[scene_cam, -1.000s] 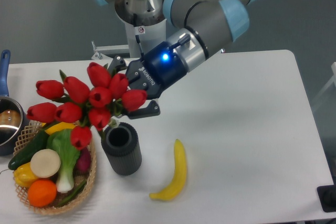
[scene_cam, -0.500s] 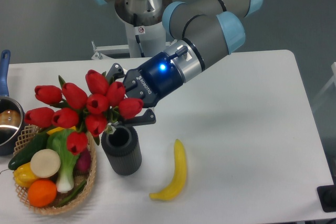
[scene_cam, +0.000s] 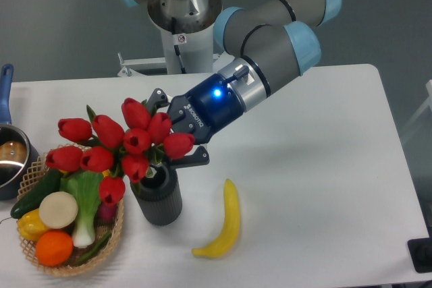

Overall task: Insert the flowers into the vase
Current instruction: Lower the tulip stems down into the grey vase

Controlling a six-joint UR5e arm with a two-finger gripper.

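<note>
Right now the bunch of red artificial tulips with dark green leaves hangs tilted over the short dark grey ribbed vase, buds fanning out toward nine o'clock above the woven wicker basket of toy vegetables. The stems run back toward three o'clock into the black two-finger claw, and their lower ends seem to sit at or just inside the vase mouth, though the buds hide the exact spot.

To do this step well, I judge the bunch should be swung more upright, so the stems point down the vase's axis instead of leaning across its rim, then lowered slowly; pushing while tilted could tip the vase toward the basket.

The claw is clamped narrowly around the stems, one finger showing above the blooms and one below, near the vase's rim at one o'clock. A yellow banana lies on the white bench at four o'clock from the vase, apart from it.
</note>
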